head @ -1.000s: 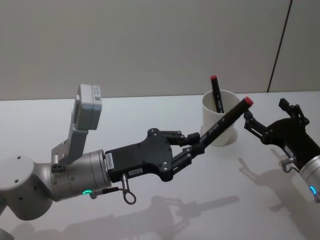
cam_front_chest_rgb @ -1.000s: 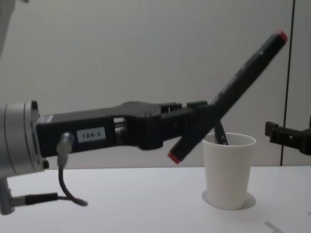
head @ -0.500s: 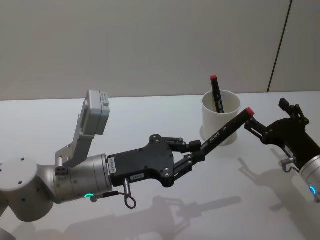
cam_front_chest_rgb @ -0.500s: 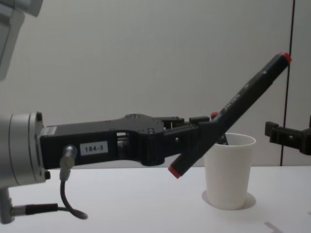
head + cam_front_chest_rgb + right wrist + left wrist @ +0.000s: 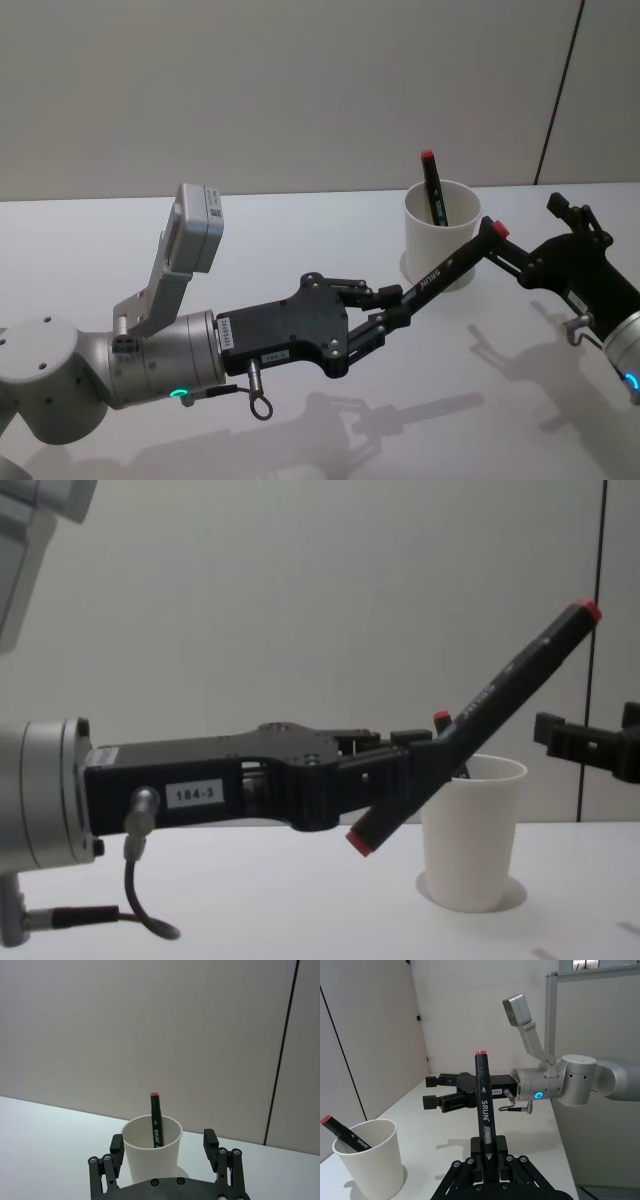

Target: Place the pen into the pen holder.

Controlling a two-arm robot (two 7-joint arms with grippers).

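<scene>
My left gripper [image 5: 396, 302] is shut on the lower end of a black pen [image 5: 455, 259] with red ends. The pen tilts up to the right, its top end in front of the pen holder [image 5: 442, 236], a white paper cup, and well above its rim. In the chest view the pen [image 5: 487, 698] crosses above the cup [image 5: 470, 832], with the left gripper [image 5: 402, 780] left of it. Another black pen [image 5: 431, 185] stands inside the cup. My right gripper [image 5: 522, 228] is open, just right of the cup and close to the held pen's top end.
The cup stands on a white table [image 5: 300, 230] with a plain wall behind it. In the left wrist view the cup [image 5: 368, 1162] is to one side of the held pen [image 5: 482, 1105], and the right gripper [image 5: 438, 1093] hangs beyond it.
The left gripper has sunk a little, so the pen's top end has dropped with it. The right gripper has shifted slightly up and to the left.
</scene>
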